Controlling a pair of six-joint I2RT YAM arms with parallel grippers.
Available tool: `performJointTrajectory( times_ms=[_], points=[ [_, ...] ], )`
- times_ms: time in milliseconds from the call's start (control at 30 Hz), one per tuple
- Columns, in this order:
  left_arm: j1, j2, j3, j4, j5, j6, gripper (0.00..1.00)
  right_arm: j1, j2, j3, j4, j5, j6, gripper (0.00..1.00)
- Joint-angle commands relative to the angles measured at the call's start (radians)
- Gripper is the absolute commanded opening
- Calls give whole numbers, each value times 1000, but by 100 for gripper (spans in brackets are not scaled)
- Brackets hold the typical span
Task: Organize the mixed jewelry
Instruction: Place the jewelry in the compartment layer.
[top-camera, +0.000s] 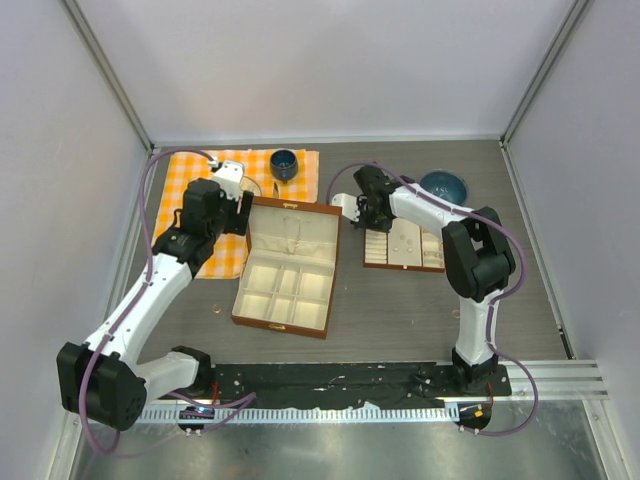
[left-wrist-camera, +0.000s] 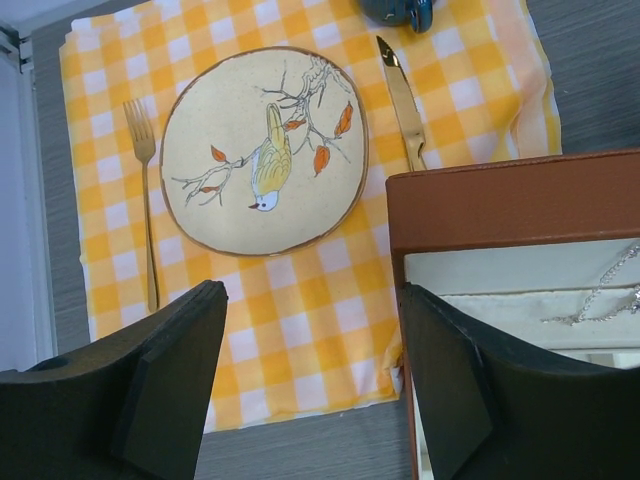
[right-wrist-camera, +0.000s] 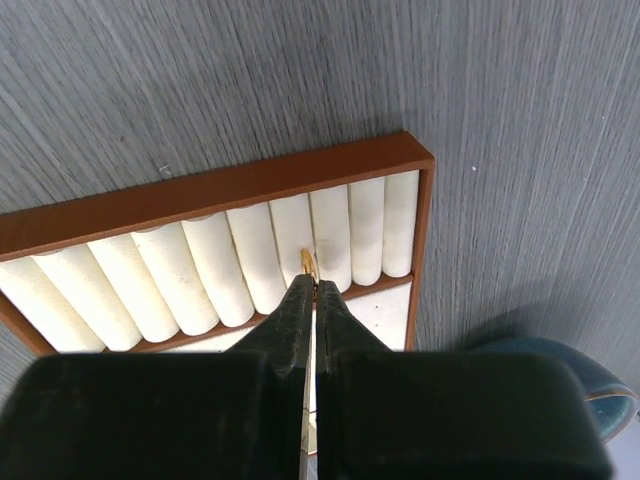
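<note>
The silver chain necklace (left-wrist-camera: 600, 293) is thin and bright; it lies on the cream lining of the brown box (left-wrist-camera: 510, 205), at the right edge of the left wrist view. The left hand (left-wrist-camera: 312, 300) stands open over the checked cloth (left-wrist-camera: 300, 330), below a bird plate (left-wrist-camera: 265, 150). The right hand (right-wrist-camera: 309, 285) is closed on a tiny gold ring (right-wrist-camera: 308, 262) at the white rolls of the ring tray (right-wrist-camera: 200, 190), in the frame centre; a blue bowl (right-wrist-camera: 560, 370) is at lower right.

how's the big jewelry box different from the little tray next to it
The jewelry box is larger, with an open lid and square compartments; the tray is smaller, no lid showing, with ring rolls. Both are brown with cream lining.
</note>
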Motion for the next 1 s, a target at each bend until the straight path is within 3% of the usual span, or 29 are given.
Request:
performJointTrajectory(
  times_ms=[0, 967],
  points=[
    [23, -35, 64, 27, -29, -6, 74, 11, -24, -22, 1, 12, -11, 1],
    [47, -29, 83, 30, -24, -2, 76, 11, 1, 35, 21, 69, -42, 1]
  ],
)
